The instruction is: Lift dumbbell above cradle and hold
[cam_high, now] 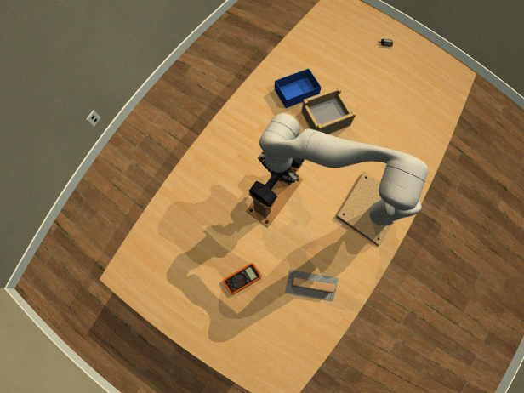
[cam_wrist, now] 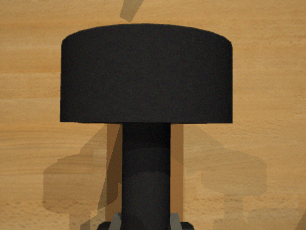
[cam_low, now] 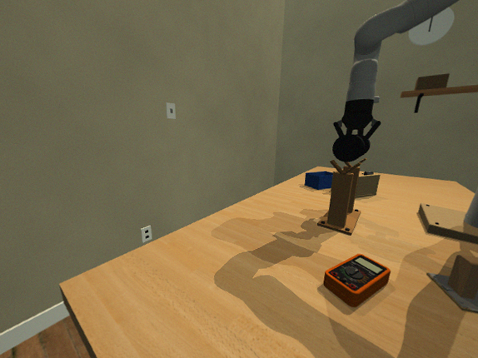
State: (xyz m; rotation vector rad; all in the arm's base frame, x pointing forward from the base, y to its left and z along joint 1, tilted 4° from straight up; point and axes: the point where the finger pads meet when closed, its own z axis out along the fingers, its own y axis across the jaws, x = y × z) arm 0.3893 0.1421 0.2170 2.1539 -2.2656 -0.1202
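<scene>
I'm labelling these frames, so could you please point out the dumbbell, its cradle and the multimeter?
dumbbell (cam_wrist: 146,72), wrist view, side of its far weight.
cradle (cam_low: 340,198), exterior view, front of its near upright post.
multimeter (cam_low: 356,277), exterior view, dial on its top face.

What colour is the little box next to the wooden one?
Blue, clearest in the top view.

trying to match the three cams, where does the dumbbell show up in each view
Top: dumbbell left of centre, under the arm's wrist.
Exterior: upper right, clamped in the gripper, just above the wooden cradle.
Wrist: fills the frame, weight on top, bar running down.
Shared landmark: the cradle directly beneath it.
</scene>
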